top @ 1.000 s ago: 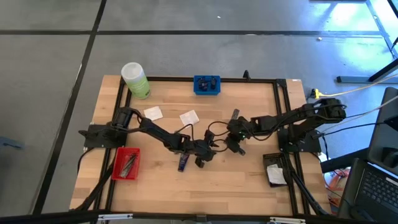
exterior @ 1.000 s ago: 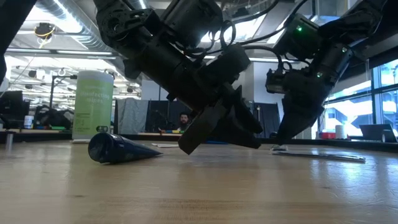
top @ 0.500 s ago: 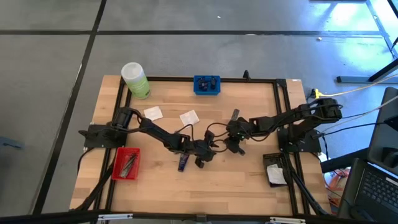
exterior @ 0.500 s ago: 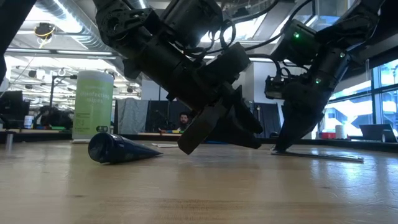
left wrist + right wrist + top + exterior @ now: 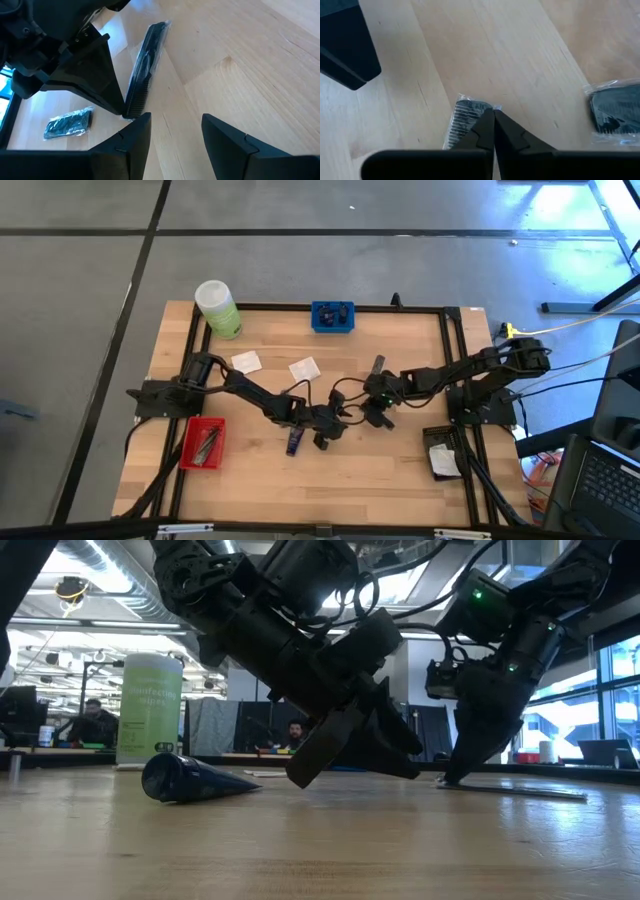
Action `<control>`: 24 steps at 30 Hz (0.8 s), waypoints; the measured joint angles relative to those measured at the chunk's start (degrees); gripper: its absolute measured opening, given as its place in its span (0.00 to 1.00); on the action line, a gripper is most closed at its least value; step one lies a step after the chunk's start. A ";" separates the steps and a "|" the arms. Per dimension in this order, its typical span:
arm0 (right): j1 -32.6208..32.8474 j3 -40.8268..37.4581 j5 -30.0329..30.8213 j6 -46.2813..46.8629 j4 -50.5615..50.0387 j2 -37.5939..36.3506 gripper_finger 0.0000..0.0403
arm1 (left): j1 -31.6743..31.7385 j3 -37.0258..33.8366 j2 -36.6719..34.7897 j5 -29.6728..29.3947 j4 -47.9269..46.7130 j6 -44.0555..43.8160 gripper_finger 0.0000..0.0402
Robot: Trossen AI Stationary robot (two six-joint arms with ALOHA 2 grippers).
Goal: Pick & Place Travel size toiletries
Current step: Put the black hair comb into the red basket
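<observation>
A dark comb in a clear packet [image 5: 145, 70] lies flat on the wooden table near its middle, mostly hidden under my right arm in the high view. My right gripper [image 5: 493, 120] is shut at that packet's end, its tips down at the tabletop [image 5: 447, 778]. My left gripper [image 5: 175, 135] hangs open just above the bare wood a little to the left [image 5: 325, 432], nothing between its fingers. A dark navy tube [image 5: 293, 442] lies on its side beside it. A second dark packet [image 5: 377, 366] and two white sachets [image 5: 246, 361] [image 5: 304, 368] lie farther back. My right gripper has its shut fingertips on the end of the clear comb packet [image 5: 465, 111] that points to the table's middle. The fingers slant down from the table's right and run roughly along the comb. The packet lies flat on the wood. Whether film is caught between the tips I cannot tell.
A big light-green bottle [image 5: 217, 308] stands at the far left corner and a blue tray [image 5: 332, 316] at the far edge. A red tray [image 5: 203, 443] with slim grey items sits near left, a black tray [image 5: 443, 455] near right. Bare wood spreads along the near edge.
My right gripper has dipped a little, bringing its tips down to the tabletop at the comb packet's end. The left arm and the things on the table have kept still.
</observation>
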 joint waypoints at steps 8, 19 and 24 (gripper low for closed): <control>0.00 -0.22 -1.96 0.85 0.14 -0.95 0.01 | 0.46 0.00 0.00 0.19 -0.71 -4.68 0.43; 0.07 -0.26 -3.63 0.57 1.44 -2.01 0.00 | 3.91 0.00 0.00 10.93 -2.03 -20.33 0.43; 0.04 -0.26 -3.61 -0.02 1.64 -2.03 0.00 | 5.08 0.00 0.00 12.63 -1.91 -21.85 0.43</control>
